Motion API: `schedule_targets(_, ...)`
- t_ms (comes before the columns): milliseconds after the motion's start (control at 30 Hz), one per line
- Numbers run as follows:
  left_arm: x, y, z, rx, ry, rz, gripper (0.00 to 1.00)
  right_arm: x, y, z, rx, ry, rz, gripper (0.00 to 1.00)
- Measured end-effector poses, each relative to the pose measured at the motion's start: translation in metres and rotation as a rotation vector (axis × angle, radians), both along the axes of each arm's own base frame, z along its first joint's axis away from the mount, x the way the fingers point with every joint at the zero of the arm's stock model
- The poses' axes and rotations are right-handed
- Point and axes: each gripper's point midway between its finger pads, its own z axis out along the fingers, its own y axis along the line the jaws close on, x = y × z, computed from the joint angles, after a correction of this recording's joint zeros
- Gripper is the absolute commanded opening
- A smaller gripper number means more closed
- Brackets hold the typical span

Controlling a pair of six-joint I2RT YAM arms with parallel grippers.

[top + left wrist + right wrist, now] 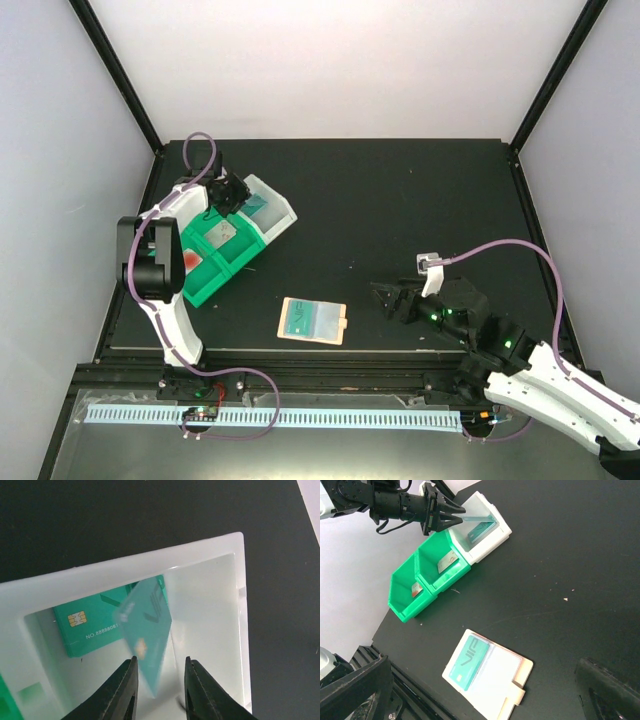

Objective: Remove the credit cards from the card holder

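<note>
1. Open and flat on the black table (400, 200), near its front middle: the card holder (314, 320), with a lone teal card (467, 662) in its left panel.
2. Well apart at the far left, a white bin (125, 565) holding a flat teal card (85, 625) face up, plus a tilted teal card (147, 630), blurred, on edge over the flat one.
3. Touching the white bin's near-left side, a green bin (205, 292) of two compartments: a pale card (222, 231) in the farther, a red-blotched card (192, 260) in the nearer.
4. Right above the white bin, the left pincer (160, 665), jaws partly parted, released. Tilted teal card between the fingertips, contact with them impossible to tell.
5. Off to the right of the card holder, the right pincer (388, 298), spread wide, grasping nothing, pointed toward the card holder.
</note>
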Motion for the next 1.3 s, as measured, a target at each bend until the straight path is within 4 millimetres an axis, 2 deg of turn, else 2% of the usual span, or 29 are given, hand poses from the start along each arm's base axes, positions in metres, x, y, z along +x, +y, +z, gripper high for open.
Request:
schedule_targets(233, -0.005, 0.003, 0.016, 0.028, -0.016, -0.005, 0.39, -0.003, 0.003, 0.000, 0.007, 0.008, 0.023, 1.00)
schedule_targets(367, -0.010, 0.004, 0.037, 0.040, -0.044, -0.017, 0.49, -0.008, 0.005, 0.003, 0.025, 0.013, 0.047, 1.00)
schedule_targets(467, -0.017, 0.005, 0.060, 0.054, -0.088, -0.028, 0.62, -0.010, 0.005, 0.004, 0.034, 0.019, 0.057, 1.00)
schedule_targets(533, -0.025, 0.005, 0.079, 0.065, -0.129, -0.038, 0.70, -0.012, 0.005, 0.004, 0.035, 0.026, 0.061, 1.00)
schedule_targets(667, -0.052, 0.004, 0.118, 0.089, -0.220, -0.081, 0.77, -0.015, 0.003, 0.001, 0.025, 0.054, 0.061, 1.00)
schedule_targets(733, -0.070, 0.002, 0.131, 0.103, -0.253, -0.118, 0.79, -0.017, 0.003, -0.001, 0.020, 0.064, 0.070, 1.00)
schedule_targets(800, -0.087, -0.001, 0.138, 0.118, -0.274, -0.160, 0.86, -0.020, 0.005, -0.002, 0.023, 0.073, 0.088, 1.00)
schedule_targets(867, -0.106, -0.004, 0.137, 0.133, -0.279, -0.214, 0.96, -0.023, 0.007, -0.002, 0.026, 0.080, 0.107, 1.00)
schedule_targets(967, -0.137, -0.013, 0.127, 0.143, -0.284, -0.302, 0.99, -0.024, 0.009, -0.005, 0.023, 0.094, 0.117, 1.00)
schedule_targets(1100, -0.179, -0.032, 0.110, 0.113, -0.297, -0.418, 0.98, -0.022, 0.015, -0.012, 0.023, 0.124, 0.120, 1.00)
schedule_targets(1300, -0.226, -0.070, 0.081, 0.032, -0.282, -0.587, 0.87, -0.020, 0.019, -0.035, 0.007, 0.180, 0.107, 0.98)
